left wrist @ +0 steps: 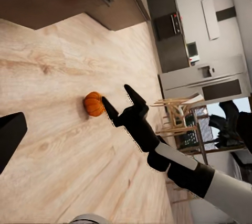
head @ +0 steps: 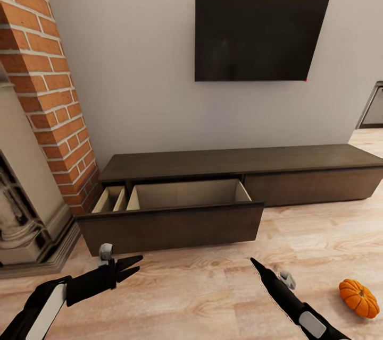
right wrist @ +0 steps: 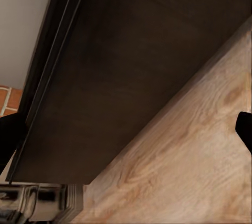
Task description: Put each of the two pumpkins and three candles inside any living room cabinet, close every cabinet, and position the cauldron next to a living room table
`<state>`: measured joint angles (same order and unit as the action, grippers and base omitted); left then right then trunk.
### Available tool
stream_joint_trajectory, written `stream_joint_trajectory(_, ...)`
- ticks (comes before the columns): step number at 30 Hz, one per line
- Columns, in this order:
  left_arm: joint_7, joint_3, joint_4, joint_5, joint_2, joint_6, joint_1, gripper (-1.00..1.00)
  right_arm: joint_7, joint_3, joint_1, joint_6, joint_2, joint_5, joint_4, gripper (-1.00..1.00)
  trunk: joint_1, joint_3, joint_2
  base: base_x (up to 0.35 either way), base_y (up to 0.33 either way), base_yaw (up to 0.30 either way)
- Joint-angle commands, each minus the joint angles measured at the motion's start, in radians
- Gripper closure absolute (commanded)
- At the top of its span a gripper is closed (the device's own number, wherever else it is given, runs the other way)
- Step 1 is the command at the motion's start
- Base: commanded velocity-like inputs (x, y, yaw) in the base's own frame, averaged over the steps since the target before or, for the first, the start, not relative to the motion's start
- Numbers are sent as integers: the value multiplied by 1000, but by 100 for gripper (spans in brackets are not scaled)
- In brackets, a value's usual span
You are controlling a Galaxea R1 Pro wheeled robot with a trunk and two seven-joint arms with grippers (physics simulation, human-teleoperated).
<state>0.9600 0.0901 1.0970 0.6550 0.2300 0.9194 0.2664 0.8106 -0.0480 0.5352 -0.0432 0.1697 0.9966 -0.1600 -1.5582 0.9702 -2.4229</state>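
Cabinet (head: 234,162): we see the long dark unit along the wall at mid-frame in the head view, its left drawer (head: 170,223) pulled out; what we see of its pale inside is bare.

Pumpkin (head: 359,297): we find it on the wood floor (head: 213,281) at the lower right of the head view, well apart from the drawer; it is round, so no long axis matters.

Right gripper (head: 259,265): we see one dark tip at lower centre-right; in the left wrist view (left wrist: 118,100) its two fingers stand apart, holding nothing, just beside the pumpkin (left wrist: 94,104).

Left gripper (head: 130,267): at lower left, fingers spread in a narrow fork, empty.

Key relation: the pumpkin lies to the right of the right gripper, toward the frame's edge; we judge the right arm far nearer to it.

Hard to make out: we cannot tell which of the two pumpkins this is; the drawer front hides the drawer's floor; the right wrist view gives only blurred drawer front (right wrist: 131,72) and floor.
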Motion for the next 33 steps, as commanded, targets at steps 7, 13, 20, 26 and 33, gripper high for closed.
stream_joint_trajectory(7,2,3,-39,-27,3,-60,1,-100,-7,-9,0,-6,50,9,5,-100,27,-21,49,0,0,0)
stream_joint_trajectory(13,1,3,-56,-37,1,-78,1,-100,-51,-10,0,-6,54,-47,4,-100,50,-40,91,0,0,0)
stream_joint_trajectory(20,0,4,-65,-44,4,-86,1,-100,-92,-10,0,-7,54,-90,5,-100,77,-62,140,0,0,0)
stream_joint_trajectory(26,-31,3,-69,-45,2,-103,1,-100,-165,-10,0,-6,54,-94,5,-100,100,-81,182,0,0,0)
stream_joint_trajectory(33,-68,3,-69,-44,3,-105,1,-100,-198,-11,0,-4,54,-120,6,-100,127,-103,231,0,0,0)
